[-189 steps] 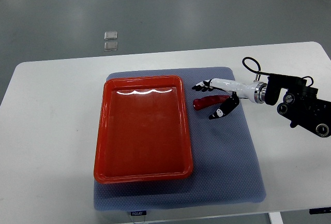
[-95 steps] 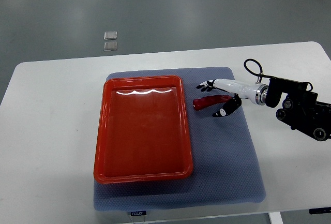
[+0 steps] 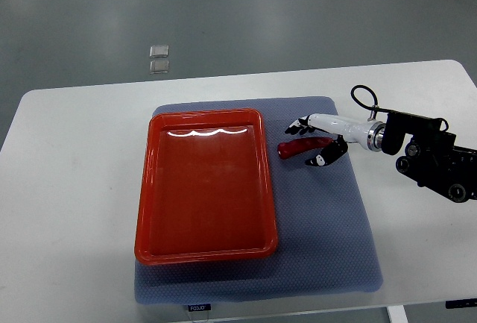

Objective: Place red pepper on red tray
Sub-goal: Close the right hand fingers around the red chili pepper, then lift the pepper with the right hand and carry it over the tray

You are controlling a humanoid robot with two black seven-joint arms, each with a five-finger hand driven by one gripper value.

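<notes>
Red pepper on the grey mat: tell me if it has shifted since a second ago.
No. The slim red pepper lies at the same spot beside the red plastic tray.

The right hand (image 3: 316,141) reaches in over the blue-grey mat (image 3: 328,218), its fingers (image 3: 298,126) spread on the far side of the red pepper (image 3: 300,146) and its thumb on the near side. The pepper lies on the mat between them, just beside the red tray (image 3: 205,181), which sits beyond the fingertips on the same mat.
</notes>
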